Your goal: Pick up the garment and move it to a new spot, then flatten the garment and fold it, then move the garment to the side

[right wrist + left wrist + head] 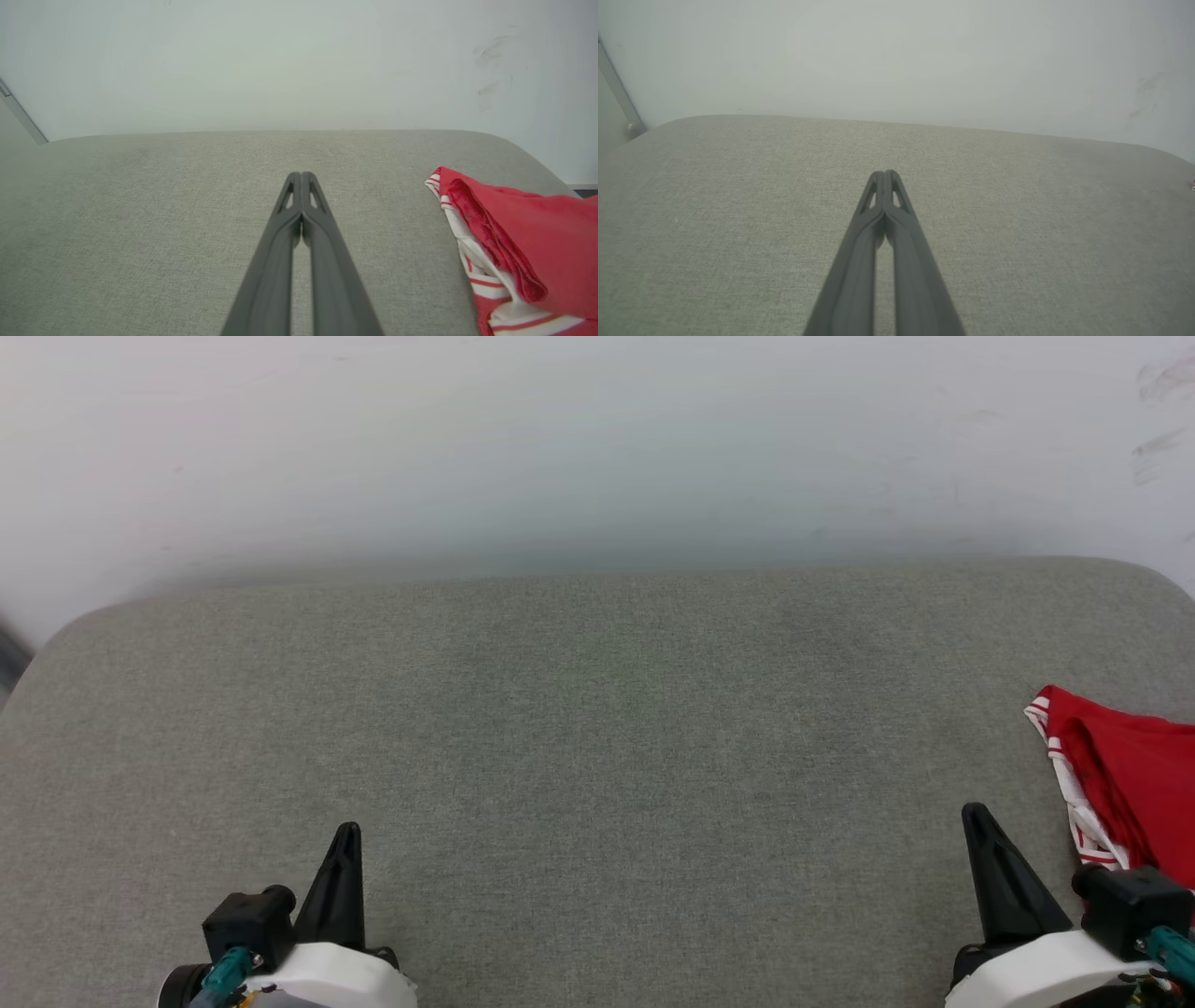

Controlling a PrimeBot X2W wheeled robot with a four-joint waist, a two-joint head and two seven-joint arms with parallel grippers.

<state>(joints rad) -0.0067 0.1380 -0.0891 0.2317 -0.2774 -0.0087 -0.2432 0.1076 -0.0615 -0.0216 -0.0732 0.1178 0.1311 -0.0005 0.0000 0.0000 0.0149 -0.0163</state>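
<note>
The garment (1134, 775) is a red shirt with red-and-white striped trim, bunched at the far right edge of the grey cushioned surface (597, 728); part of it runs out of the head view. In the right wrist view the garment (528, 242) lies to the right of my fingers, apart from them. My right gripper (976, 817) is shut and empty, just left of the garment; its tips (301, 176) press together. Down at the lower left, my left gripper (347, 831) is shut with nothing in it, its tips (885, 173) touching over bare fabric.
A pale wall (597, 448) rises behind the cushion's far edge, with dark scuffs (1158, 439) at the upper right. The cushion's corners are rounded at the far left and far right. A metal strip (616, 93) runs down the wall at the left.
</note>
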